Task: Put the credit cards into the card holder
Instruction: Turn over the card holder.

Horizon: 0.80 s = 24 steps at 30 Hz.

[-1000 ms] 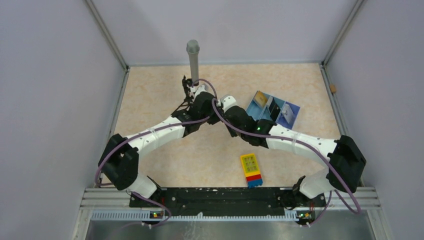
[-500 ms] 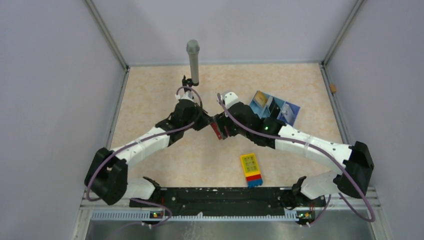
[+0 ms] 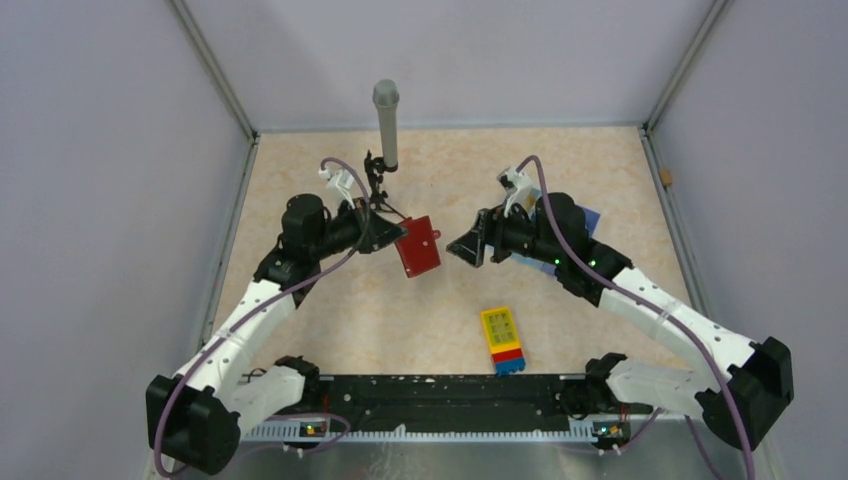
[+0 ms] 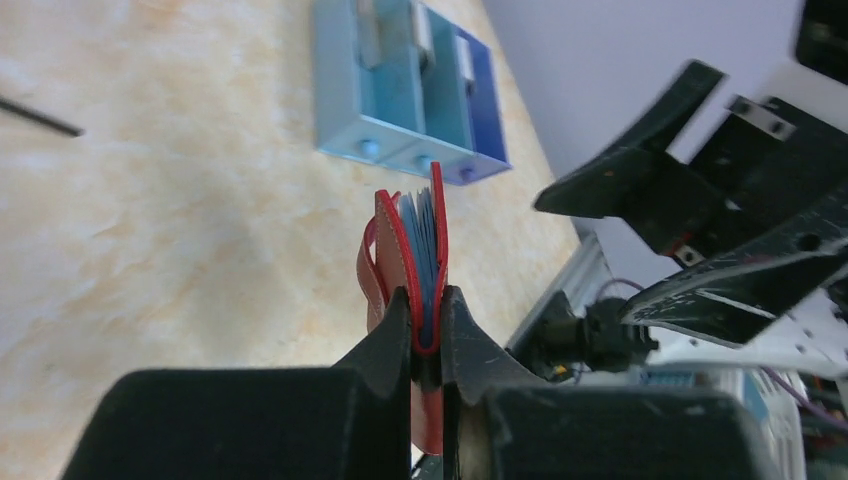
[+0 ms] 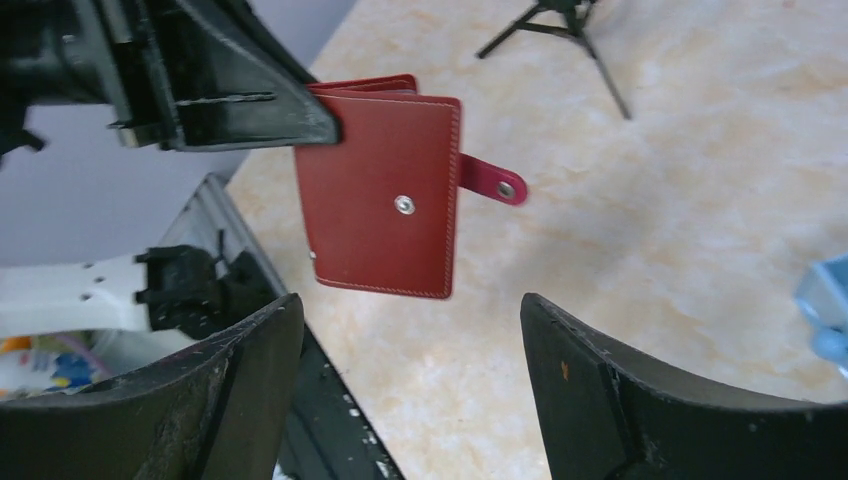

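Above mid-table, left gripper (image 4: 425,320) clamps the wallet (image 5: 380,200), right gripper (image 5: 410,310) gapes empty, and cards (image 4: 420,30) seemingly wait in the tray (image 4: 345,105), so none looks loaded yet.

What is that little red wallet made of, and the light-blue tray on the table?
The red wallet looks like smooth leather or an imitation of it: pale stitching runs along its edges and a metal snap sits on its face. The light-blue tray looks like hard, slightly glossy plastic, with thin straight walls, though that is a guess.
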Tool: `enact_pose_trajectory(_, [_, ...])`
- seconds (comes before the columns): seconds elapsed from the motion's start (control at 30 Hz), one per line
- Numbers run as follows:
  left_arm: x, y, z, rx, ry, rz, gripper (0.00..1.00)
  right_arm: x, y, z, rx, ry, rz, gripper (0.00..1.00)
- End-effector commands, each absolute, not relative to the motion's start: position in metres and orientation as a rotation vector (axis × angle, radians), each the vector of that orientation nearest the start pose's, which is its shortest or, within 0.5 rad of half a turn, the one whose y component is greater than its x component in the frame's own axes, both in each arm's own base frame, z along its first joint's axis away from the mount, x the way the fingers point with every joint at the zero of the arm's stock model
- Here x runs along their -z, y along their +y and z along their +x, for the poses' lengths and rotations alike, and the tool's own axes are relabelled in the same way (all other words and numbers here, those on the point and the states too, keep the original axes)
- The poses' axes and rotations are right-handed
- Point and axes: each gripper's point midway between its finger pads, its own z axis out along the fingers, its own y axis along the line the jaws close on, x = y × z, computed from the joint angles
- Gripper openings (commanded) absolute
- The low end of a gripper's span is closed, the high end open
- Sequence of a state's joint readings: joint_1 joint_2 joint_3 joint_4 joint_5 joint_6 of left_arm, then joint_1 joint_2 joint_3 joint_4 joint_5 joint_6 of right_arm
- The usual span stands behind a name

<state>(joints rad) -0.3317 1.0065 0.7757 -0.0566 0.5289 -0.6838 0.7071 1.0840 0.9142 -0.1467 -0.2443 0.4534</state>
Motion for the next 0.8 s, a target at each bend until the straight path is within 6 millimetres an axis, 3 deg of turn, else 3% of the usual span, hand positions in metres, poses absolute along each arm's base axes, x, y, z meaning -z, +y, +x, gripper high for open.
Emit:
enact_pose_trajectory(0.0, [-0.283,-0.23,0.242,1.372,1.808,0.3,0.0,-0.294,0.303,0.203,-1.305,1.751,-0.557,0.78])
enact_pose_trajectory(0.27, [-0.3,-0.232,0.218,1.426,1.717,0.439,0.0,-0.286,0.317,0.167,-1.57,1.649,-0.668,0.78])
enact_pose_trajectory(0.5, [-0.309,-0.23,0.207,1.435,1.661,0.481,0.0,-0.258,0.315,0.176,-1.526,1.734,-0.599,0.77])
enact_pose_trajectory(0.77, [-0.32,-0.234,0.189,1.532,1.582,0.563,0.0,-0.251,0.329,0.179,-1.594,1.713,-0.609,0.77])
